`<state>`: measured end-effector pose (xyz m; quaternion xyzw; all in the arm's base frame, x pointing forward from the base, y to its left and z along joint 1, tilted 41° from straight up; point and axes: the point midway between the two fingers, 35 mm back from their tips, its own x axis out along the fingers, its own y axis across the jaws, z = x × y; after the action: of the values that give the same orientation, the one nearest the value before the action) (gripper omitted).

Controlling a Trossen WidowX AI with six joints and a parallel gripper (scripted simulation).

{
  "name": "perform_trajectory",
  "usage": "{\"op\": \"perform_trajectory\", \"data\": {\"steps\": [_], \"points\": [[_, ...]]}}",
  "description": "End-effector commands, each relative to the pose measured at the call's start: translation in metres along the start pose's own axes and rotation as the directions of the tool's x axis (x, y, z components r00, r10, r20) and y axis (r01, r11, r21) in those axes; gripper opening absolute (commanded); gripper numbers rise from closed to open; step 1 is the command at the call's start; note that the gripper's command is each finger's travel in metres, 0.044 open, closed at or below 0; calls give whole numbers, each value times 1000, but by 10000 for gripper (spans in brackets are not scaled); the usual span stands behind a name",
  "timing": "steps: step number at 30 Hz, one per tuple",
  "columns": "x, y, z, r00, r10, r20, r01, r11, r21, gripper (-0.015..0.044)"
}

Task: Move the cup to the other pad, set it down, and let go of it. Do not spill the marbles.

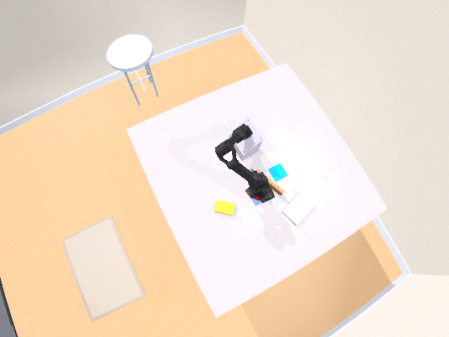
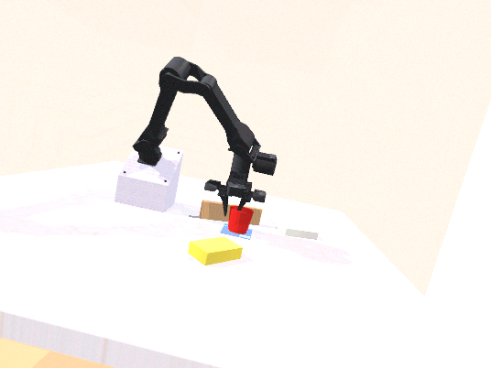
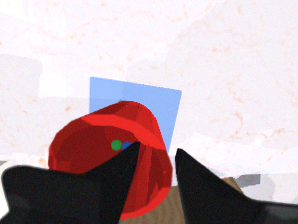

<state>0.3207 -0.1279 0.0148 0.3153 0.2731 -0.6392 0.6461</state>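
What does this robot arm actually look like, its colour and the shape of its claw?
The arm is matte black throughout, made of slim boxy links with rounded joints, on a pale block base. Its gripper ends in two black fingers tapering to sharp points. No cables or markings are visible.

My arm arches high, elbow bent, wrist pointing straight down. My hand (image 2: 233, 206) hangs partly closed, gripping nothing.
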Motion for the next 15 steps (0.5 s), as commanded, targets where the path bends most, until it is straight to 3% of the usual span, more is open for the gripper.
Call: {"op": "perform_trajectory", "data": {"steps": [1, 5, 9, 15], "points": [[5, -3, -1, 1000, -6, 1, 6, 1000, -9, 148], [5, -3, -1, 1000, -6, 1, 6, 1000, -9, 148], [3, -1, -1, 1000, -3, 0, 3, 1000, -3, 43], [3, -1, -1, 1000, -3, 0, 3, 1000, -3, 3]]}}
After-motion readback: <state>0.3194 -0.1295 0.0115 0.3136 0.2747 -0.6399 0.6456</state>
